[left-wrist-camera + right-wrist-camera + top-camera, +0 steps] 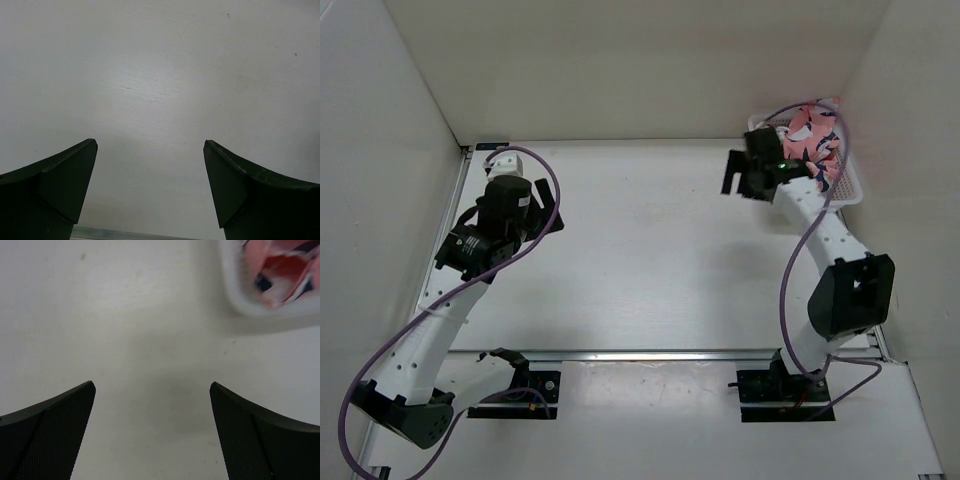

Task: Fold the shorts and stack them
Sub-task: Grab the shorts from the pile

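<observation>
A flat white worktop fills most of the overhead view, closed in by plain white walls at the back and on both sides.

The white-and-black left arm rises from its base at the near left and bends towards the far left corner, with a purple cable looping beside it. The white-and-black right arm reaches from the near right up to the far right corner.

In that far right corner stands a white mesh plastic basket, set against the right wall. The soft coral-pink fabric shorts, printed with navy-and-white shapes, lie bunched inside this basket and heap up above its rim, unfolded. The right arm's wrist sits just beside the basket, on its left.

The dark left fingers are spread wide over bare worktop and hold nothing. The dark right fingers are also spread wide and empty, above bare worktop. In the right wrist view the basket's rounded corner and a crumple of the shorts show at the upper right, apart from both fingertips.
</observation>
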{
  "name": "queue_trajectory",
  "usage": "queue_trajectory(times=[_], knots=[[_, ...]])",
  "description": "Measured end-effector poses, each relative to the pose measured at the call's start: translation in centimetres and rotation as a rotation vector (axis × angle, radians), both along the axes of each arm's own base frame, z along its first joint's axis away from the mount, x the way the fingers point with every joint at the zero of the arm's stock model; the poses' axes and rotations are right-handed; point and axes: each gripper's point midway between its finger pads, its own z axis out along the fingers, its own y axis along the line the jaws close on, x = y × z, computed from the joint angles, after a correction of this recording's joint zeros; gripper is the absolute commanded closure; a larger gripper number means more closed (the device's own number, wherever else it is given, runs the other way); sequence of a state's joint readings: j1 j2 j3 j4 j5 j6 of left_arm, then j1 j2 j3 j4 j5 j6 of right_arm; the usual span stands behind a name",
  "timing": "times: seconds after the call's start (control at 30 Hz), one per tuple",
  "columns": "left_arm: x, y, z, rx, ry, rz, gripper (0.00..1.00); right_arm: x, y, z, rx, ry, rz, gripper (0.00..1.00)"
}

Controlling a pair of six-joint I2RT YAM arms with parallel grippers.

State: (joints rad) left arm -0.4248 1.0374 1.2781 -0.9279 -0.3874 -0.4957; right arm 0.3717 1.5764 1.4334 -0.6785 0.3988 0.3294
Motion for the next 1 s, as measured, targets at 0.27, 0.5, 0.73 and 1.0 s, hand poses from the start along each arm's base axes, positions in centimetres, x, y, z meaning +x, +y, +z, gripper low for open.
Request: queue_trajectory(times=[0.27, 0.5, 0.73, 1.0], knots=[[1.1, -0.5, 0.6, 0.007, 0.008, -0.007, 0.01, 11.1, -10.6, 3.0, 0.151, -0.077, -0.245, 0.06], [2.7, -1.0, -0.1, 0.044, 0.051, -0.008, 0.01, 14.3, -15.3, -1.8, 0.143, 0.002, -0.426, 0.0], [4.1, -1.4, -3.8, 0.116, 0.183, 0.0, 0.01, 14.5, -19.9, -8.7, 0.103, 0.135, -0.564, 0.59], [4.5, -1.6, -3.9, 0.112, 0.207, 0.011, 0.01, 13.8, -17.8, -4.1, 0.143, 0.049, -0.514, 1.0]])
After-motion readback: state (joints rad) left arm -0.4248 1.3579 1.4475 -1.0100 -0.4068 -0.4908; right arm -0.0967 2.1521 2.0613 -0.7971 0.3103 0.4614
